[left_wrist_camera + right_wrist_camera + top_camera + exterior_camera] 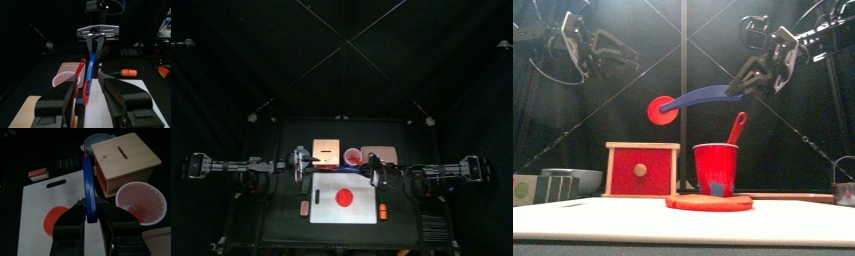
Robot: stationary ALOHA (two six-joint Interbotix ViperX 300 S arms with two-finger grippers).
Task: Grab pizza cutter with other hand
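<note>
The pizza cutter has a blue handle (707, 97) and a red wheel (663, 110). It hangs in the air above the table, wheel toward the left. My right gripper (748, 84) is shut on the far end of the handle; the right wrist view shows the handle (89, 188) running out between its jaws. My left gripper (609, 52) is open, up and to the left of the wheel, apart from it. In the left wrist view the cutter (85, 80) lines up between the open left jaws, with the right gripper (99, 33) behind it.
Below the cutter lies a white cutting board (321, 205) with a red disc (710, 202). Behind it stand a wooden box with a red front (643, 170) and a red cup (716, 165) holding a red utensil (738, 128). An orange toy carrot and a red-and-white block lie at the board's sides.
</note>
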